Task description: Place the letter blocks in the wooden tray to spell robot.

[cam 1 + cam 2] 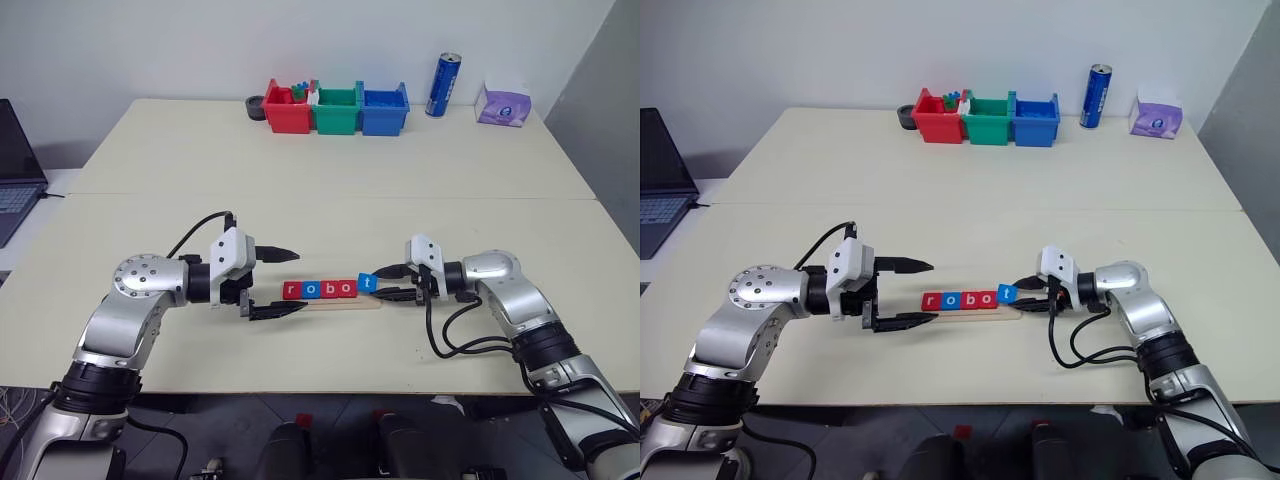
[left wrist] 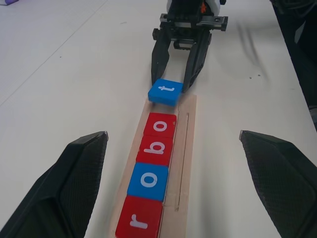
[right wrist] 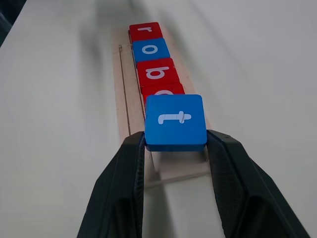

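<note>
Five letter blocks (image 2: 151, 178) in total: three red, r (image 2: 139, 221), b (image 2: 155, 148) and o (image 2: 160, 125), and two blue, o (image 2: 148, 180) and t (image 2: 165, 90). Four lie in a row on the tray; one, the t, is clamped between jaws. One wooden tray (image 2: 184, 163). Three plastic bins at the far edge of the counter (image 1: 330, 150): one red (image 1: 288, 110), one green (image 1: 338, 110), one blue (image 1: 384, 110). One blue can (image 1: 443, 85). One purple tissue pack (image 1: 505, 104). One dark round object (image 1: 256, 107) beside the red bin. One laptop (image 1: 15, 170). Two grippers: left gripper (image 1: 283, 281), right gripper (image 3: 176, 171).
</note>
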Available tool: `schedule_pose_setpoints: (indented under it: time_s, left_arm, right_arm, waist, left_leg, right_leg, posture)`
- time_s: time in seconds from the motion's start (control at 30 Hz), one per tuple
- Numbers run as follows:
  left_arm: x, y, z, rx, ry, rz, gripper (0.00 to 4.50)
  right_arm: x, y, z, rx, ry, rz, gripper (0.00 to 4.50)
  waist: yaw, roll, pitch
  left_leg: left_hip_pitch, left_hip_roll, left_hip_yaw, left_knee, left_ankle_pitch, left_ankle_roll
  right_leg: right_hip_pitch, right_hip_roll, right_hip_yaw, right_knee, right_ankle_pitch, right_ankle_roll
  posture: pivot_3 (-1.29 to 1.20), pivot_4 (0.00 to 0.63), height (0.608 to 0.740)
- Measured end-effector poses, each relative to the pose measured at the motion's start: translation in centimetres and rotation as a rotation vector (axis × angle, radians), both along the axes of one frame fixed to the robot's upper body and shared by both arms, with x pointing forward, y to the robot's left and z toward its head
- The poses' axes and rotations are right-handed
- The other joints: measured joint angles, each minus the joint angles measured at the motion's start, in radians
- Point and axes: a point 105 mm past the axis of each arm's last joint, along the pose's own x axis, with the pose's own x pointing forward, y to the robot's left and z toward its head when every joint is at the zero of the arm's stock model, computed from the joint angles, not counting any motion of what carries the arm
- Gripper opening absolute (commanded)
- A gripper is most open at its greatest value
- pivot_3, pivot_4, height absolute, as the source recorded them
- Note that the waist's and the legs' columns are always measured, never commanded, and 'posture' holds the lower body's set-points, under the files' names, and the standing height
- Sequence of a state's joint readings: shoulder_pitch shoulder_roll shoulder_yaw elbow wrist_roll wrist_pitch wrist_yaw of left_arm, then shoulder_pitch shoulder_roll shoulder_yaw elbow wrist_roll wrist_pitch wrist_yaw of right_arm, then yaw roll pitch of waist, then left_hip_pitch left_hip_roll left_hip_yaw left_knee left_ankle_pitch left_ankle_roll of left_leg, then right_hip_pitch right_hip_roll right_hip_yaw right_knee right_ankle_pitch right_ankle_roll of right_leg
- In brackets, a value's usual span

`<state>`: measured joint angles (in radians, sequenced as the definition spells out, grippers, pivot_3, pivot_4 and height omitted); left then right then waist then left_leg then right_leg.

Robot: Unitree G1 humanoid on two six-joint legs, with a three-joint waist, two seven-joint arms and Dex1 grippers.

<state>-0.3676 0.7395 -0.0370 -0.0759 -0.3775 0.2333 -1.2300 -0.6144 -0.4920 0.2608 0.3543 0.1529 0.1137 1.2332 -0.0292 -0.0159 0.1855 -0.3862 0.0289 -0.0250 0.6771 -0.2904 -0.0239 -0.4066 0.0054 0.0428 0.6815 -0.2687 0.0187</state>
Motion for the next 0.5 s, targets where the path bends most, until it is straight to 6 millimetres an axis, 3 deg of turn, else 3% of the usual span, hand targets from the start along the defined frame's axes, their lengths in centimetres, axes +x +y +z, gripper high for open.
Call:
schedule_pose_setpoints:
  time_s: [0.5]
  left_arm:
    - [-0.2, -0.62, 0.12, -0.014, -0.005, -0.018, 4.5]
  right_arm:
    - [0.5, -0.15, -0.99, -0.044, -0.006, 0.013, 1.46]
  waist:
    - [0.0, 0.0, 0.0]
  left_leg:
    - [0.0, 0.0, 0.0, 0.0, 0.0, 0.0]
  right_leg:
    - [0.0, 0.0, 0.0, 0.0, 0.0, 0.0]
  posture:
    - [0.0, 0.15, 0.74]
